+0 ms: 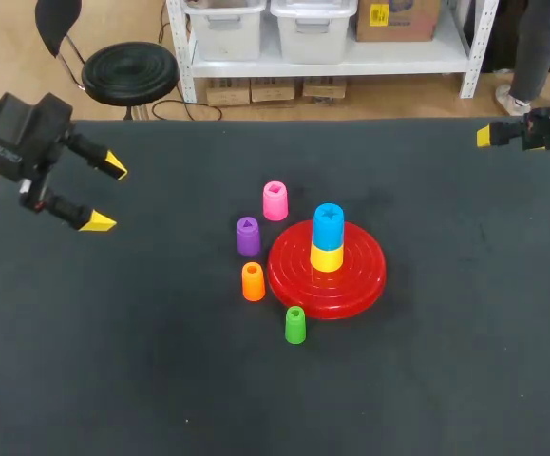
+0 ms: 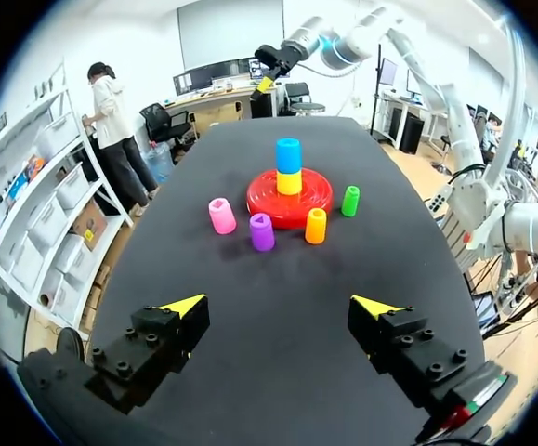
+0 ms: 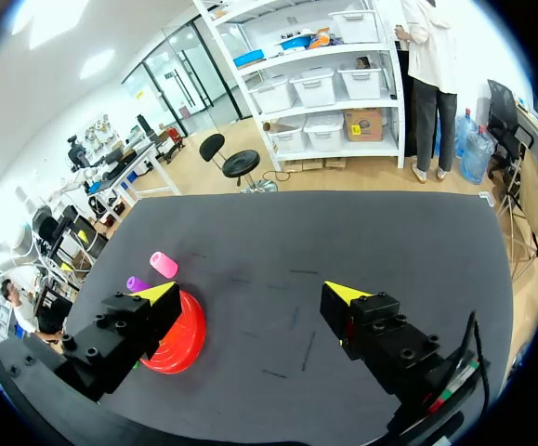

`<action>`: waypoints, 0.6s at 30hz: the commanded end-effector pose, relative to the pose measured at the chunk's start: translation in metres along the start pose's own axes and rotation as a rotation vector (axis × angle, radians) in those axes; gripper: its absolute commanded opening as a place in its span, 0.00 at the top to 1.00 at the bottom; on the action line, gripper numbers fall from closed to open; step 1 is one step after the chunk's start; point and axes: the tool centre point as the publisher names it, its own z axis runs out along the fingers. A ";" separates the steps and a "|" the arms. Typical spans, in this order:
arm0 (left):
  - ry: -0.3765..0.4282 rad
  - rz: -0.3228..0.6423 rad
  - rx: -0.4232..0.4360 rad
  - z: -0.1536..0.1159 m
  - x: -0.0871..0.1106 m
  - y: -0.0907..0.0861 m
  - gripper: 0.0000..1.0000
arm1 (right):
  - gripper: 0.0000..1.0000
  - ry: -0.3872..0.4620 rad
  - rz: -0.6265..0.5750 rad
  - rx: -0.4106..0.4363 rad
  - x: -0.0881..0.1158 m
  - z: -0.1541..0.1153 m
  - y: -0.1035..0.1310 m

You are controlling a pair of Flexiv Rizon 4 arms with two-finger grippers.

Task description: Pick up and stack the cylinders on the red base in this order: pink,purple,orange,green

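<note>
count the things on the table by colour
pink cylinder: 1
purple cylinder: 1
orange cylinder: 1
green cylinder: 1
blue cylinder: 1
yellow cylinder: 1
red base: 1
total: 7 (6 cylinders and 1 base)

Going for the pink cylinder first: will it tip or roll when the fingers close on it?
Probably stiff: the pink cylinder looks like moulded plastic, so it should not squash. It stands upright and taller than wide, so an off-centre nudge could tip it, and its round side may then roll. Likely light, being small beside the red base.
</note>
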 end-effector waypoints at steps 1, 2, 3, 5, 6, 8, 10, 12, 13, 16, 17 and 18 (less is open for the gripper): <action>0.007 -0.004 -0.004 -0.002 0.002 -0.002 0.00 | 0.00 0.000 0.000 0.001 0.000 0.000 0.000; 0.001 -0.010 -0.004 -0.002 0.002 -0.002 0.00 | 0.00 0.000 0.000 0.001 0.000 0.000 0.000; 0.001 -0.014 -0.002 -0.002 0.002 -0.002 0.00 | 0.00 0.000 0.000 0.001 0.000 0.000 0.000; 0.001 -0.014 -0.002 -0.002 0.002 -0.002 0.00 | 0.00 0.000 0.000 0.001 0.000 0.000 0.000; 0.001 -0.014 -0.002 -0.002 0.002 -0.002 0.00 | 0.00 0.000 0.000 0.001 0.000 0.000 0.000; 0.001 -0.014 -0.002 -0.002 0.002 -0.002 0.00 | 0.00 0.000 0.000 0.001 0.000 0.000 0.000; 0.001 -0.014 -0.002 -0.002 0.002 -0.002 0.00 | 0.00 0.000 0.000 0.001 0.000 0.000 0.000; 0.001 -0.014 -0.002 -0.002 0.002 -0.002 0.00 | 0.00 0.000 0.000 0.001 0.000 0.000 0.000; 0.001 -0.014 -0.002 -0.002 0.002 -0.002 0.00 | 0.00 0.011 -0.006 0.020 -0.001 -0.002 -0.003; 0.001 -0.014 -0.002 -0.002 0.002 -0.002 0.00 | 0.00 0.038 -0.037 0.045 -0.015 -0.007 -0.005; 0.001 -0.014 -0.002 -0.002 0.002 -0.002 0.00 | 0.00 0.051 -0.054 0.043 -0.021 -0.008 -0.004; 0.001 -0.014 -0.002 -0.002 0.002 -0.002 0.00 | 0.00 0.060 -0.070 0.042 -0.028 -0.009 -0.001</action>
